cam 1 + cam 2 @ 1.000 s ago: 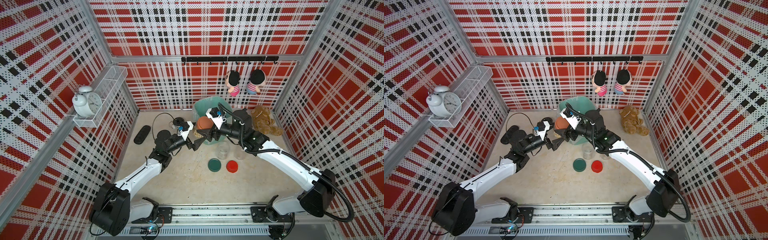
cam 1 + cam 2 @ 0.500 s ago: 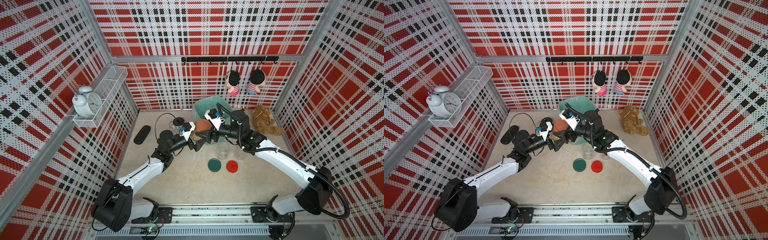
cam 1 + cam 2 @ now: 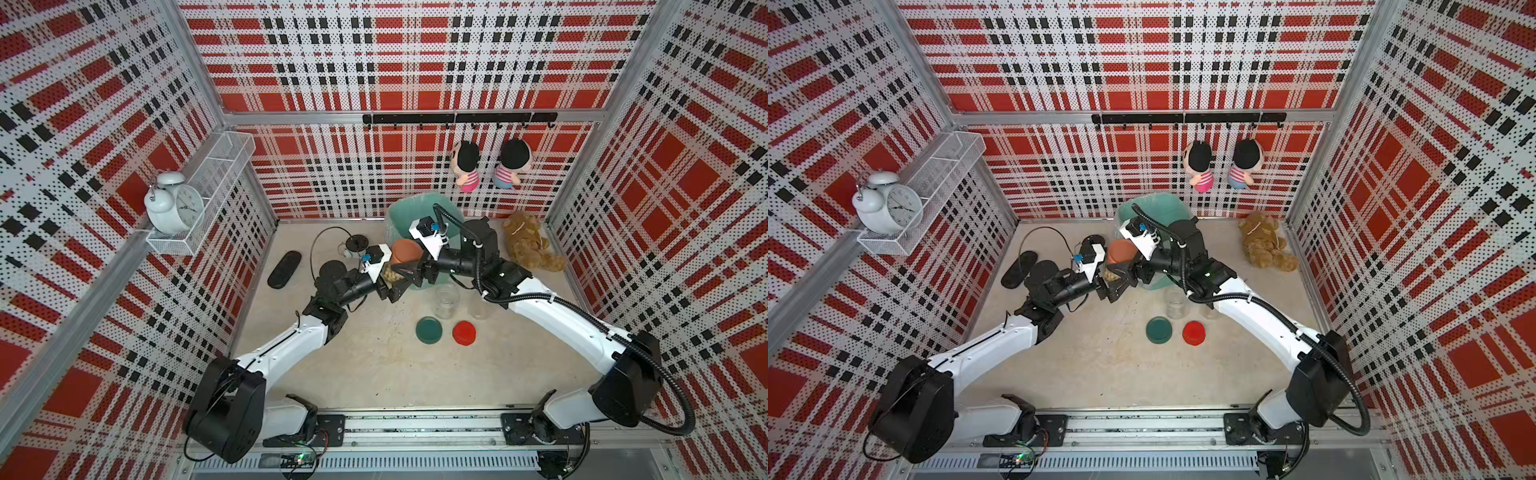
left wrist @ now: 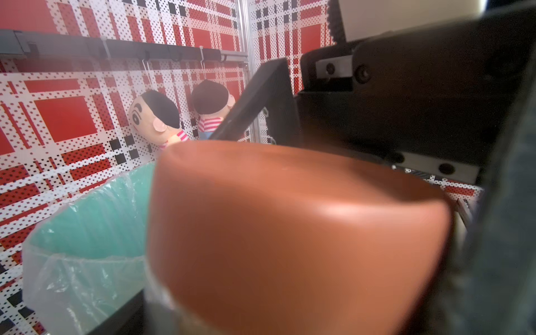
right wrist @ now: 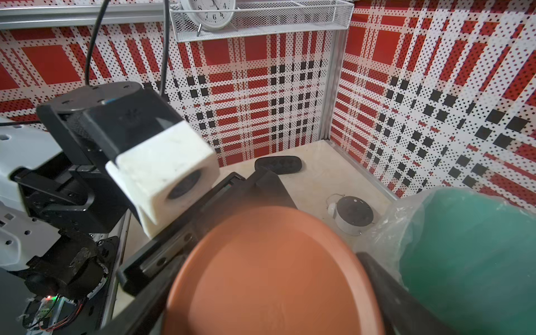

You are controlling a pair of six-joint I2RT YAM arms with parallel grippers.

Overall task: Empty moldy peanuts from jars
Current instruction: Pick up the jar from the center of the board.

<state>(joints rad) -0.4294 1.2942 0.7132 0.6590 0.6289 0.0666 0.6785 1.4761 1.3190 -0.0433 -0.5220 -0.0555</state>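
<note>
Peanut jar (image 3: 390, 274) was mid-uncapping — right gripper (image 5: 278, 290) clamped on its terracotta lid (image 3: 402, 250), left gripper (image 3: 392, 289) around the glass, grip unclear — needed a firm hold, then a twist.

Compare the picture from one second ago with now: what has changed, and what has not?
The left gripper edged in and narrowed its jaws around the peanut jar; whether it grips is unclear. The right gripper still holds the terracotta lid. Empty jars and loose lids stayed put.
</note>
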